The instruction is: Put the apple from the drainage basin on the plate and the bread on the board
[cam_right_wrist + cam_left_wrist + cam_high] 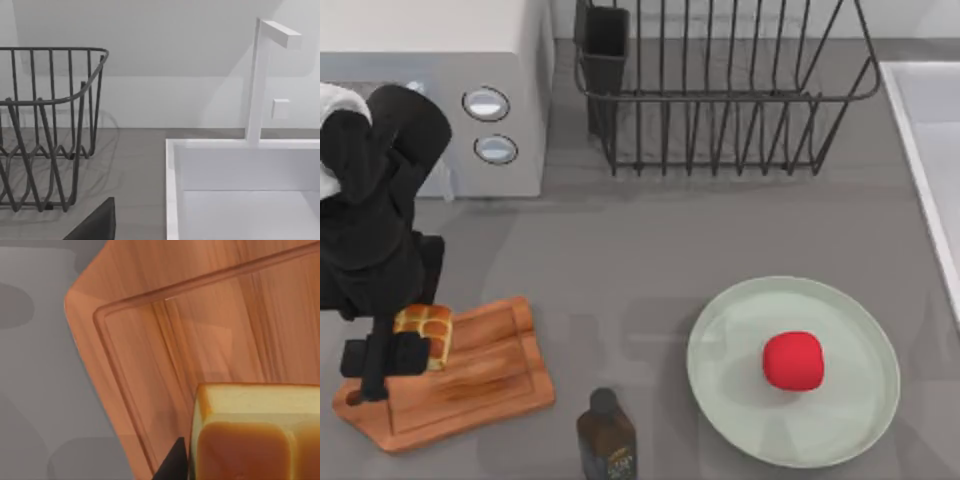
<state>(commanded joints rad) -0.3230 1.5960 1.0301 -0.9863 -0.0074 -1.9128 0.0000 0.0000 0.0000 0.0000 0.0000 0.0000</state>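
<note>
1. In the top view, the left gripper [408, 352] sat at the lower left of the frame, over the upper left part of the board [480, 385], clenched on the bread [425, 331].
2. The bread was at the board's upper left corner, between the dark fingers; in the left wrist view the bread [255, 432] showed just over the board [175, 340], near its grooved border, and I could not tell whether it touched the wood.
3. One dark fingertip [172, 465] lay against the loaf's side in that view.
4. The apple [793, 360] rested on the plate [730, 390] at the lower right of the frame, at about the plate's centre.
5. A dark bottle [606, 435] stood at the lower edge between board and plate.
6. A wire dish rack [720, 90] occupied the upper centre, a microwave [510, 60] the upper left, and a white sink [935, 150] the right edge of the worktop [640, 260].
7. The right wrist view showed the rack [50, 125], the sink [240, 200] and a white tap [260, 80]; I could not tell the right gripper's state.
</note>
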